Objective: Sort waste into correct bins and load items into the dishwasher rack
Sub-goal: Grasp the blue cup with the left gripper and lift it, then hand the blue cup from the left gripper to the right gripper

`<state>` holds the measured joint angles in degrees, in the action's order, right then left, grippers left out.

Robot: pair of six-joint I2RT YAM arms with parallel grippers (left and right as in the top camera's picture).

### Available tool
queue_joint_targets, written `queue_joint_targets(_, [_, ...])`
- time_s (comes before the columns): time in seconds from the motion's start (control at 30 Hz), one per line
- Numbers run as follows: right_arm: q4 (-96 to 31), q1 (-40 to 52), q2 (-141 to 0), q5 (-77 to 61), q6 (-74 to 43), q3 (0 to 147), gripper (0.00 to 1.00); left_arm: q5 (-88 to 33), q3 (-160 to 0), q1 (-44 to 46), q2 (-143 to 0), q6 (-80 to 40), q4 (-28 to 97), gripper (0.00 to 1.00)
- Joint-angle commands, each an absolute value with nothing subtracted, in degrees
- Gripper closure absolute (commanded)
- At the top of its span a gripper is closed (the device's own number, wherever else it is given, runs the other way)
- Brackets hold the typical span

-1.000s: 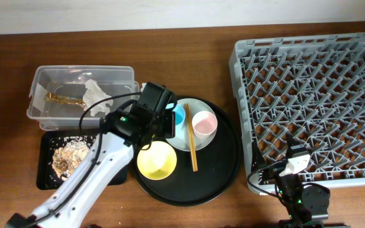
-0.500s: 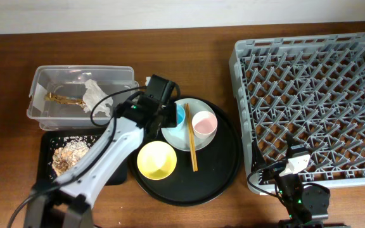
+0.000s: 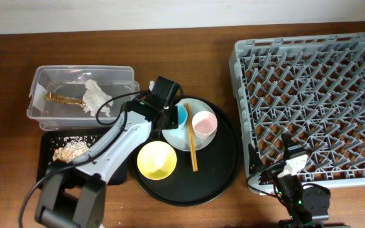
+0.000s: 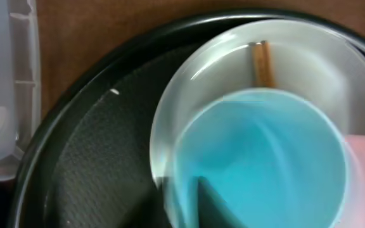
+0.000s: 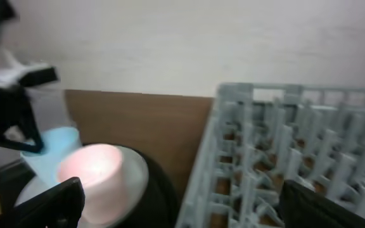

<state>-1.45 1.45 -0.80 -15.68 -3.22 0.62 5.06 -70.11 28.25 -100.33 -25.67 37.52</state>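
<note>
Evidently the left gripper pinches the wall of the small light-blue cup, one finger inside and the other outside. The right gripper waits with its jaws wide apart and nothing between them. Such a one-sided rim grip could let the cup swing or slip as it lifts. It could then knock the wooden chopsticks or the pink cup just beside it.

The cup stands at the left edge of the plate, toward the far edge of the round black tray. It is upright, mouth up, with its long axis vertical.
</note>
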Motion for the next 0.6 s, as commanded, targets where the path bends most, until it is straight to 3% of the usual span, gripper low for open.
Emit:
queue_joint_targets(0.0, [-2.92, 1.08, -0.47, -18.44, -3.92, 5.54, 0.01, 5.85, -71.24, 27.94, -100.4, -25.65, 36.88, 1.0])
queue_joint_targets(0.17, [-22.39, 1.1, -4.58, -15.59, -3.92, 32.05, 0.01, 5.8, -77.14, 27.94, -92.62, -24.82, 40.82, 0.99])
queue_joint_targets(0.3, [-49.87, 1.1, -25.21, -22.65, -3.92, 59.83, 0.01, 1.26, -88.49, 25.45, -81.25, -23.62, 56.03, 1.0])
queue_joint_targets(0.4, [-56.1, 1.1, -38.2, -39.2, -3.92, 72.29, 0.01, -22.39, -89.73, 20.1, -75.61, -17.61, 56.58, 1.0])
queue_joint_targets(0.43, [-55.51, 1.1, -41.6, -45.21, -3.27, 74.98, 0.01, -35.7, -89.73, 17.41, -74.35, -13.39, 56.03, 1.0])
queue_joint_targets(0.57, [-49.71, 1.1, -49.71, -67.24, 2.28, 76.18, 0.01, -65.71, -89.71, 12.56, -74.72, -2.87, 53.95, 1.0])
